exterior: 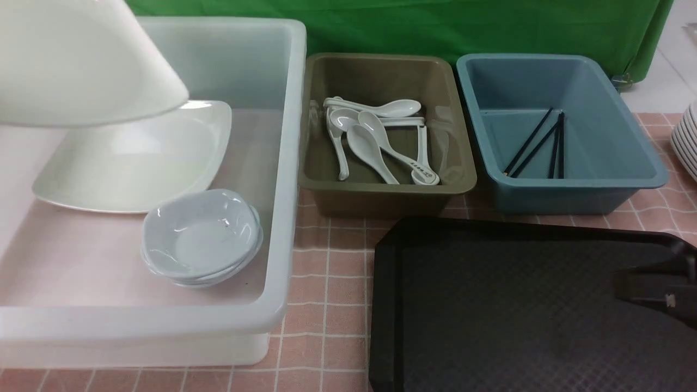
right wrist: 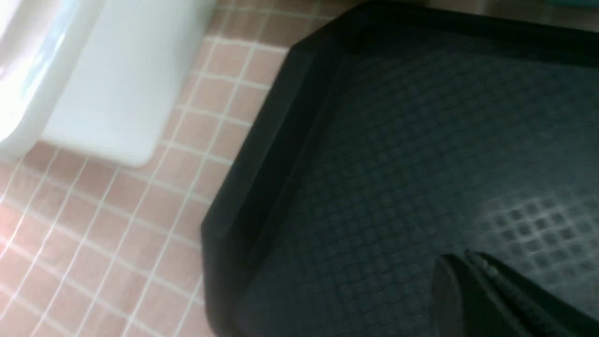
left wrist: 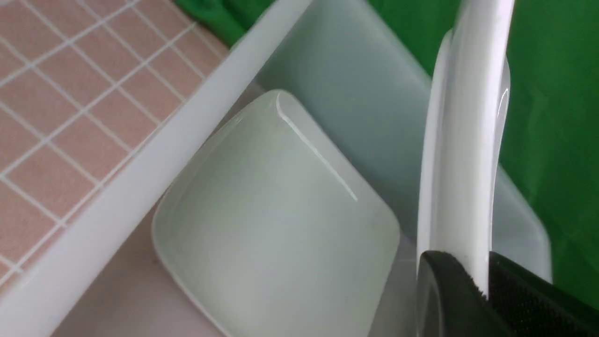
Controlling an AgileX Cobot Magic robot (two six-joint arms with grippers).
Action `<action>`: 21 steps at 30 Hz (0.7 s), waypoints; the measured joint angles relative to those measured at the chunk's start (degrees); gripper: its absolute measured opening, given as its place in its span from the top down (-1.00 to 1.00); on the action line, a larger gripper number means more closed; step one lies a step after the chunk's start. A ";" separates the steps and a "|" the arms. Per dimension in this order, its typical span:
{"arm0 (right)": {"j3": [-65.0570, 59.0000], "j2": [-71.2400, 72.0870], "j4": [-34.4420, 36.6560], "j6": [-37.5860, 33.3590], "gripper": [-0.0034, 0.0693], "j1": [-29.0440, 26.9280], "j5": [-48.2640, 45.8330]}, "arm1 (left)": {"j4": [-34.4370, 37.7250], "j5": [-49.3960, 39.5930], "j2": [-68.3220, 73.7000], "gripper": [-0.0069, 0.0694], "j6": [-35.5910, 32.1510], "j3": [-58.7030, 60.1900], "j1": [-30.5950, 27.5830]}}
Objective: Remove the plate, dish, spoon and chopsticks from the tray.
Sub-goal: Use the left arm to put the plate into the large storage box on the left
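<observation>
My left gripper (left wrist: 482,276) is shut on the rim of the large white plate (left wrist: 463,140), which hangs tilted over the white tub (exterior: 288,163). In the front view the plate (exterior: 81,60) fills the top left and hides that gripper. The black tray (exterior: 517,316) lies at the front right, and its visible surface is bare. Over it my right gripper (exterior: 623,286) (right wrist: 468,257) is shut on nothing. Small white dishes (exterior: 201,237) sit stacked in the white tub. White spoons (exterior: 375,136) lie in the olive tub (exterior: 381,57), and black chopsticks (exterior: 536,144) lie in the blue tub (exterior: 577,182).
A second large white plate (exterior: 136,163) (left wrist: 276,220) lies flat in the white tub, under the held one. At the right edge stands a stack of white plates (exterior: 687,141). A pink tiled cloth (exterior: 332,261) covers the table, and a green curtain (exterior: 435,27) hangs behind.
</observation>
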State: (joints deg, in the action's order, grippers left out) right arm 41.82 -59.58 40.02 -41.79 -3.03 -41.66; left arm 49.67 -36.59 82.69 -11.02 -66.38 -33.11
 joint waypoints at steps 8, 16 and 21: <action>0.00 0.00 -0.25 -1.43 0.82 3.82 0.00 | 7.27 1.90 8.37 0.75 -11.24 0.89 0.00; 0.00 -0.04 -0.53 -2.46 0.82 3.86 0.00 | 7.14 -0.03 16.28 0.75 -19.11 -3.67 0.00; 0.00 -0.04 -0.53 -2.46 0.82 3.86 -0.38 | 2.07 -5.92 21.08 0.75 -19.11 -10.11 0.00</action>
State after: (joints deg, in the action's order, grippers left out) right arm 41.82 -59.62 39.49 -44.25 0.83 -42.04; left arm 51.74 -42.51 103.77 -30.13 -76.49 -33.11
